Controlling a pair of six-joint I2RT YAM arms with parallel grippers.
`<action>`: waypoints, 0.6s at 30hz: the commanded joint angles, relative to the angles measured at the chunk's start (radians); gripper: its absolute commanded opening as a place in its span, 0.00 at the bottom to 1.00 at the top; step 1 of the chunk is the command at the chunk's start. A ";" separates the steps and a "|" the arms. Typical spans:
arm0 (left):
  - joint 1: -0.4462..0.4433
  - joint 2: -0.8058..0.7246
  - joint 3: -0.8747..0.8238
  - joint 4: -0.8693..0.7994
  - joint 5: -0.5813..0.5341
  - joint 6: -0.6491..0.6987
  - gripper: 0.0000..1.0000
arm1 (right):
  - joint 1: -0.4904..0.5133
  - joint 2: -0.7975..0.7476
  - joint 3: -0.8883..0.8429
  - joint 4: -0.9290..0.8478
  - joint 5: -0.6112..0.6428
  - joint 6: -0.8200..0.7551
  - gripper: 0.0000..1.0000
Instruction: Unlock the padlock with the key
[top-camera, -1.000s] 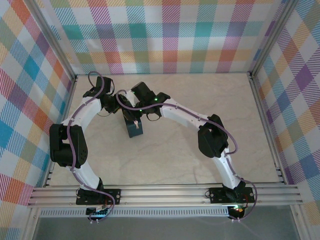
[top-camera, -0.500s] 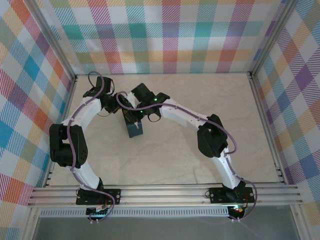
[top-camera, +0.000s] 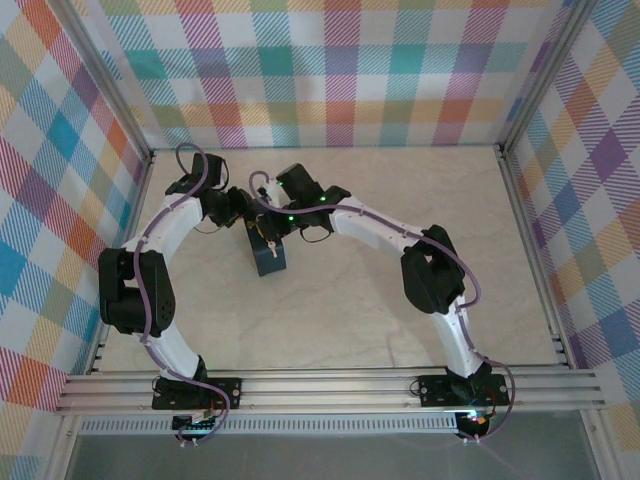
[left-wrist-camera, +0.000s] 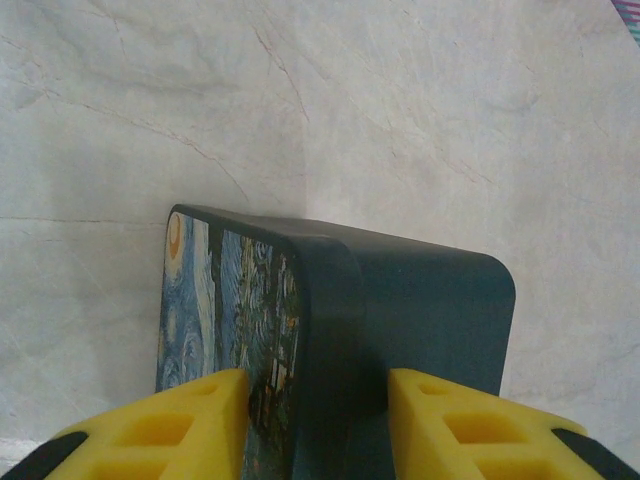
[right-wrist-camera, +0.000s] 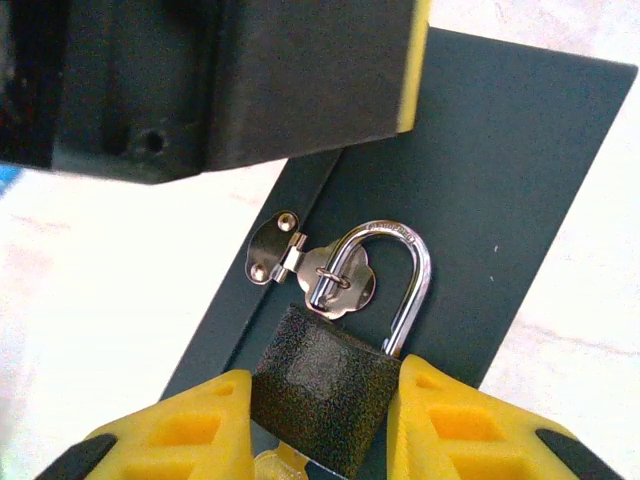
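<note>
Where the left arm (top-camera: 165, 230) and the right arm (top-camera: 375, 232) meet, a little left of the middle of the counter (top-camera: 360, 320), we see a dark blue box (top-camera: 268, 260) standing upright on the surface. The counter is pale and marbled, crossed by thin grey veins. Plaid walls (top-camera: 340, 70) in many bright colours close it in on three sides. Aluminium rails (top-camera: 330, 385) run along its edges, and both arm bases are bolted to the near ones.

From the left wrist we look along the yellow left fingers (left-wrist-camera: 190, 425), which are closed on the box from both sides. One presses the face painted with blue and yellow swirls, the other the plain dark side. Marble lies beyond the box.

From the right wrist we find the padlock (right-wrist-camera: 325, 395), black and grainy, against the plain face of the box. Its silver shackle (right-wrist-camera: 415, 270) passes through the loop of a small metal hasp (right-wrist-camera: 285, 255) fixed there. The right fingers (right-wrist-camera: 190, 430) are closed on the padlock's body, one yellow pad against each side.
</note>
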 joint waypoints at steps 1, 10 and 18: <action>0.003 -0.018 -0.018 -0.066 0.010 -0.013 0.40 | -0.022 -0.038 -0.051 0.089 -0.148 0.140 0.29; 0.004 -0.021 -0.032 -0.056 0.032 -0.027 0.40 | -0.057 -0.036 -0.099 0.239 -0.256 0.301 0.27; 0.004 -0.023 -0.008 -0.075 0.021 -0.030 0.41 | -0.025 -0.102 -0.066 0.082 -0.066 0.140 0.43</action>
